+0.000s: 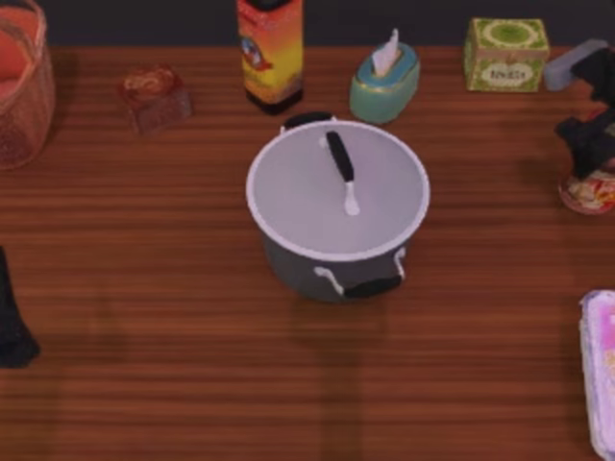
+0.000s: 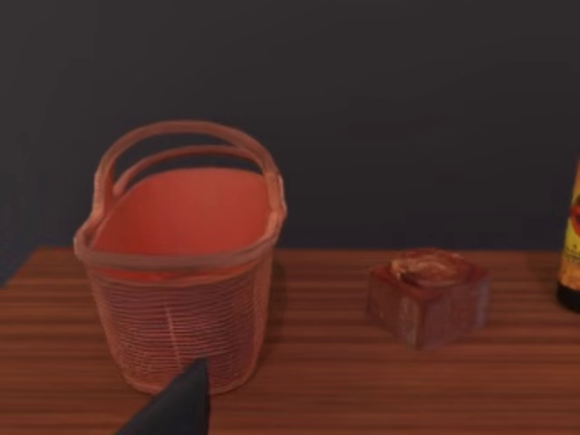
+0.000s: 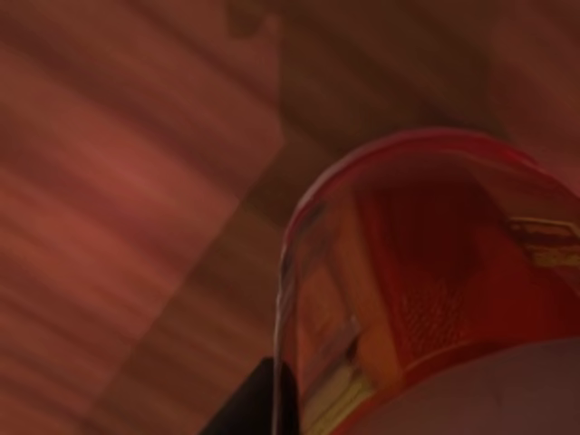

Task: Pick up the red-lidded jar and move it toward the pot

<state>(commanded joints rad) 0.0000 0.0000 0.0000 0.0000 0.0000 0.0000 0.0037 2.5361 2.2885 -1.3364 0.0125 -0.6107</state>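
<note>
left arm (image 1: 13,322): parked, table's left edge | right arm (image 1: 588,134): low at far right edge

Soft, even light is falling from above onto the table (image 1: 144,317), leaving the backdrop beyond its far edge nearly black. The pot (image 1: 336,206) is casting a faint shadow toward the near edge, and its pale lid is showing a mild sheen with no hard glare. In the left wrist view the basket (image 2: 181,263) is looking softly lit with slightly fuzzy edges. The right wrist view is sitting so close to the red-lidded jar (image 3: 435,281) that glass and wood grain are smearing into blur.
</note>
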